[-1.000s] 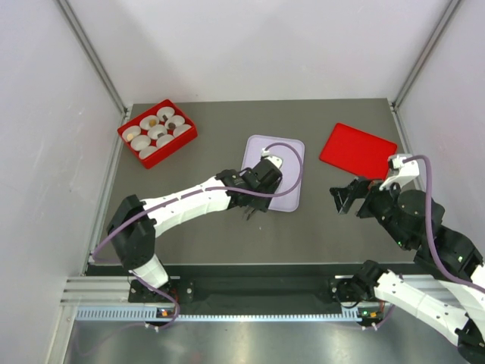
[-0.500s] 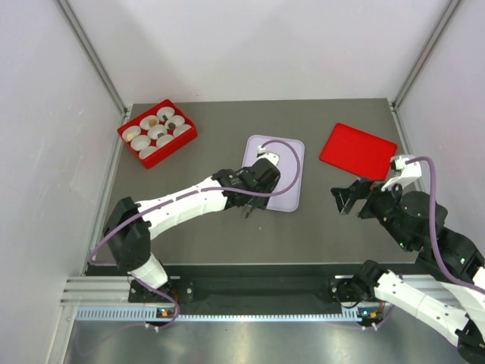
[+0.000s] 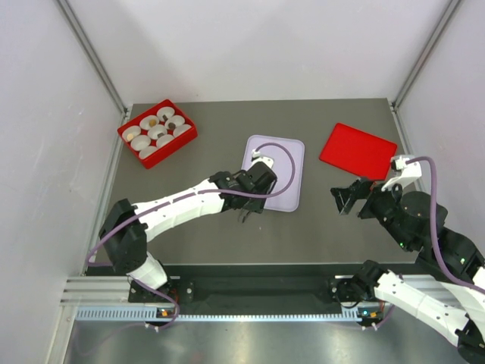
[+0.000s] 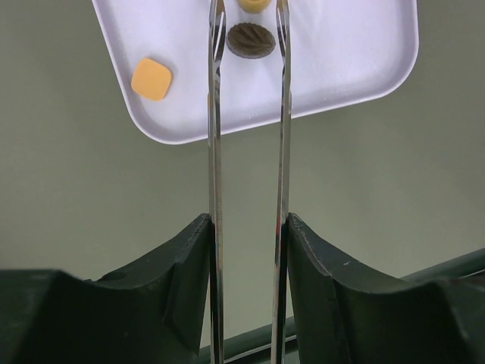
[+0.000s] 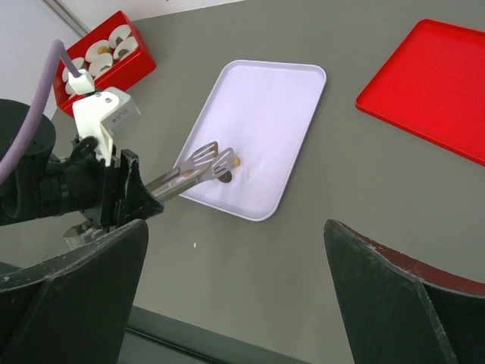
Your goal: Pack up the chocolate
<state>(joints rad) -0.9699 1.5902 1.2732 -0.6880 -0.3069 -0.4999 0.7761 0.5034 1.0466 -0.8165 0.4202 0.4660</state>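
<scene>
Dark brown, ridged chocolate (image 4: pixel 251 40) lies on the lavender tray (image 4: pixel 341 61), squarely between the long tong fingers of the left gripper (image 4: pixel 248 19).
- Jaws drawn in to about the piece's width. Whether they pinch it or just bracket it, I cannot tell.
- Caramel piece (image 4: pixel 254 4) just beyond the tips; orange square (image 4: pixel 151 79) off to the left of the fingers, same tray.
- Red box (image 3: pixel 189 135) sits well away from the gripper, at the table's far left corner. Its white paper cups (image 3: pixel 158 132) show small brown specks in a few; the rest look bare.
- Right gripper (image 3: pixel 345 199) hangs spread wide, holding nothing, near the red lid (image 3: pixel 356 150).

Judgement: packing partly done. At least three pieces wait on the tray, the lid is not yet on.
</scene>
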